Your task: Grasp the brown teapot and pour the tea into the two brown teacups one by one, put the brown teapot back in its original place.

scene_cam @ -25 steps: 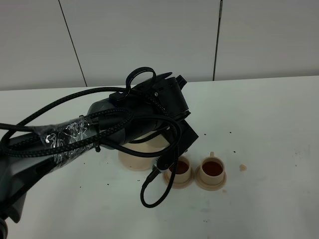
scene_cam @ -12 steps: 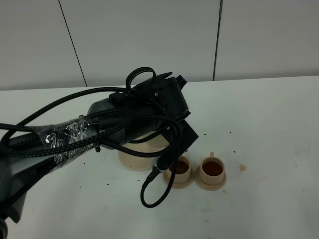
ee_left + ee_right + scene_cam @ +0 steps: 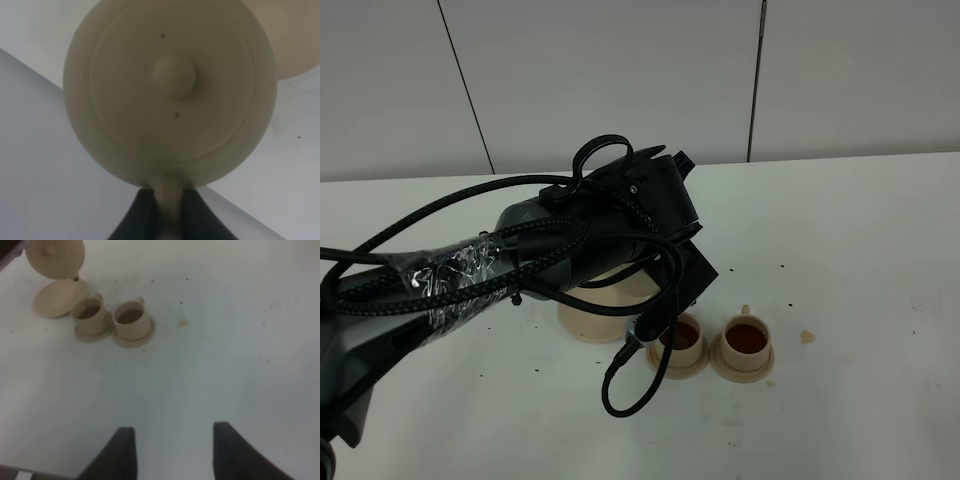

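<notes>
Clay: pale tan teapot (image 3: pixel 170 90), domed, knob lid.
Left tool (image 3: pixel 167 212): clamped on teapot handle.
Teapot place: above wide saucer (image 3: pixel 56 299), beside teacups (image 3: pixel 112 317).
Right tool (image 3: pixel 172 452): jaws apart, empty.
Counter (image 3: pixel 860 260): white, speckled.

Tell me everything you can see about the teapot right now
The round, pale tan clay-looking teapot fills the left wrist view, seen lid-on: a domed body, a ringed lid with a small knob and two tiny dark specks. Its loop handle is pinched between the dark fingers of the left end effector. In the right wrist view it is tilted, above the flat tan saucer and beside the two filled cups. The spout is not clearly visible.
</notes>
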Controlling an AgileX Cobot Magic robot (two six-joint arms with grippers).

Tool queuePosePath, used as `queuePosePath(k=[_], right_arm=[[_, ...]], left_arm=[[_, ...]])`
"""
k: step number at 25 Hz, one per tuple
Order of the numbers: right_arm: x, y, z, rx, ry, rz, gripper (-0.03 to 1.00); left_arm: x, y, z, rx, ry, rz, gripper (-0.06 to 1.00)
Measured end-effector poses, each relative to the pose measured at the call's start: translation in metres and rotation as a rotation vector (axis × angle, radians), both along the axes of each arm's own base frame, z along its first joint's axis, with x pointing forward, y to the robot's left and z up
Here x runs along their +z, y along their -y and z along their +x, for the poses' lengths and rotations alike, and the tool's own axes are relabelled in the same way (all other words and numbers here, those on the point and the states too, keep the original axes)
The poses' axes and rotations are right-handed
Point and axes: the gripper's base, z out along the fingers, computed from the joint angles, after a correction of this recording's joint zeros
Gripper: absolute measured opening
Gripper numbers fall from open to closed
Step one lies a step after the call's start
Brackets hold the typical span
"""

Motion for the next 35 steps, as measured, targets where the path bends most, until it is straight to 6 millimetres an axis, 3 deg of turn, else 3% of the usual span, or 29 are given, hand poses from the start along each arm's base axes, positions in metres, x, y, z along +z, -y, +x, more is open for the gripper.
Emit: queuePosePath(k=[35], right_arm=[[0.0000, 0.0000, 0.0000, 0.000, 0.000, 0.000, 0.35]], left_arm=[[0.0012, 0.0057, -0.0037, -0.024, 0.015, 0.013, 0.17]])
